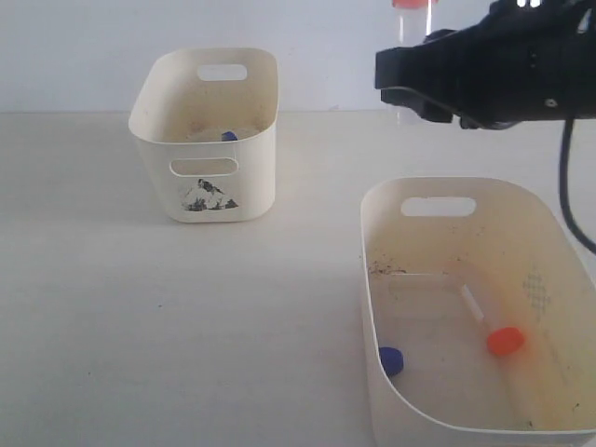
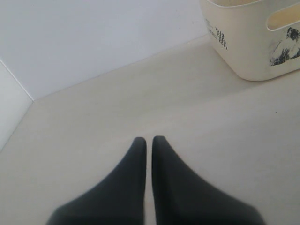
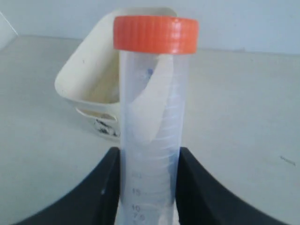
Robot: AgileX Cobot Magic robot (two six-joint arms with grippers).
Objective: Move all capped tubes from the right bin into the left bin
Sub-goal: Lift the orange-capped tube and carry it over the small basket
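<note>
My right gripper [image 1: 410, 84] hangs high above the table, shut on an upright clear tube with an orange-red cap [image 1: 410, 4]. In the right wrist view the tube [image 3: 152, 117] stands between both fingers of that gripper [image 3: 150, 152], and the left bin [image 3: 84, 79] lies behind it. The left bin [image 1: 154, 140] holds a blue-capped tube, of which only the cap [image 1: 229, 136] shows. Inside the right bin [image 1: 371, 307] lie an orange-capped tube [image 1: 506, 341] and a blue-capped tube [image 1: 391, 360]. The left gripper [image 2: 149, 140] is shut and empty over bare table, beside the left bin [image 2: 253, 47].
A white wall runs behind the table. A black cable [image 1: 564, 186] drops from the right arm past the right bin's far corner. Bare tabletop [image 1: 233, 317] lies between the two bins.
</note>
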